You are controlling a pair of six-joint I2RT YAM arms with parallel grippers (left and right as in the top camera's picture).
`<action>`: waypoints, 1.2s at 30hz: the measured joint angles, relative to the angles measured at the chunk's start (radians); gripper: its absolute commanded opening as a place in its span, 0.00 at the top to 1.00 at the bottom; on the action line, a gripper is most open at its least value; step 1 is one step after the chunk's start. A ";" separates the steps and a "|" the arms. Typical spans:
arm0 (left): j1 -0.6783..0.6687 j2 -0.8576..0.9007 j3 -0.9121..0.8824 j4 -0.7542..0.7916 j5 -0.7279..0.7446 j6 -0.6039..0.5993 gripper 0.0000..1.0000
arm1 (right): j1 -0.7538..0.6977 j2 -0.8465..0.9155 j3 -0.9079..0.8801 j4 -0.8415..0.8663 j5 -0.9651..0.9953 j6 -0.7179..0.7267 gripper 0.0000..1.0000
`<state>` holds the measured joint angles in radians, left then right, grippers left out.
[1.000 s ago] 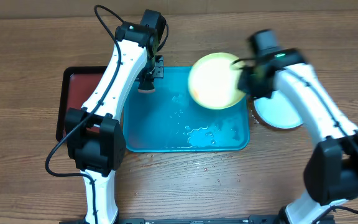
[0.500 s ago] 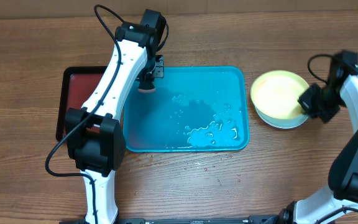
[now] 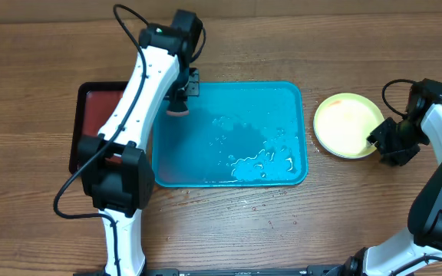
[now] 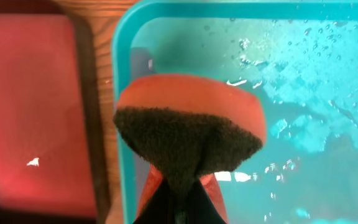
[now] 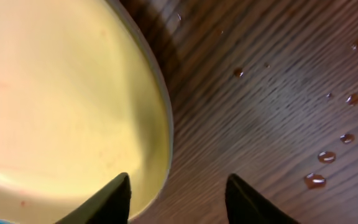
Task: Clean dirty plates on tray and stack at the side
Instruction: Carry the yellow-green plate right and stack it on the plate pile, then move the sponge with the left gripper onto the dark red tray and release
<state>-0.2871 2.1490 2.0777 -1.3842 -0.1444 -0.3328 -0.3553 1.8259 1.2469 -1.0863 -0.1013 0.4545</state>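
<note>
The turquoise tray (image 3: 298, 172) lies mid-table, wet and with no plates on it. The pale yellow-green plate (image 3: 347, 124) lies stacked on another plate to the right of the tray; it also fills the left of the right wrist view (image 5: 61, 93). The white and mint-aqua plates are hidden. My right gripper (image 3: 384, 143) is open at the plate's right rim, its fingers (image 5: 179, 196) straddling the edge without gripping it. My left gripper (image 3: 179, 98) is shut on an orange sponge with a dark scouring pad (image 4: 191, 118), held over the tray's far left corner (image 4: 122, 74).
A smaller dark red tray with a black rim (image 3: 90, 115) sits left of the turquoise tray, also in the left wrist view (image 4: 36, 106). Water puddles lie in the tray's near right part (image 3: 263, 162). Water drops dot the wood (image 5: 328, 155) right of the plate.
My right gripper carried the yellow-green plate from above the tray to the right, set it on the plate lying there, and opened. The left arm has barely moved.
</note>
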 measured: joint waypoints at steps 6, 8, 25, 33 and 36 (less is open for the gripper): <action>0.067 -0.026 0.135 -0.164 0.002 0.048 0.96 | 0.007 -0.002 0.145 -0.104 -0.043 -0.051 0.18; 0.097 -0.051 0.143 -0.205 0.002 0.067 0.96 | 0.019 -0.014 0.191 -0.120 -0.059 -0.077 0.13; 0.439 -0.090 -0.089 -0.115 0.002 0.116 0.96 | 0.489 -0.108 0.247 0.002 -0.119 -0.130 0.00; 0.444 -0.090 -0.379 0.233 -0.001 0.168 0.96 | 0.523 -0.108 0.247 -0.003 -0.118 -0.130 0.00; 0.444 -0.090 -0.481 0.384 -0.002 0.209 0.96 | 0.523 -0.108 0.247 -0.014 -0.116 -0.130 0.00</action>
<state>0.1570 2.0590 1.5967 -1.0000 -0.1463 -0.1238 0.1673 1.7176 1.4940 -1.1004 -0.2176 0.3241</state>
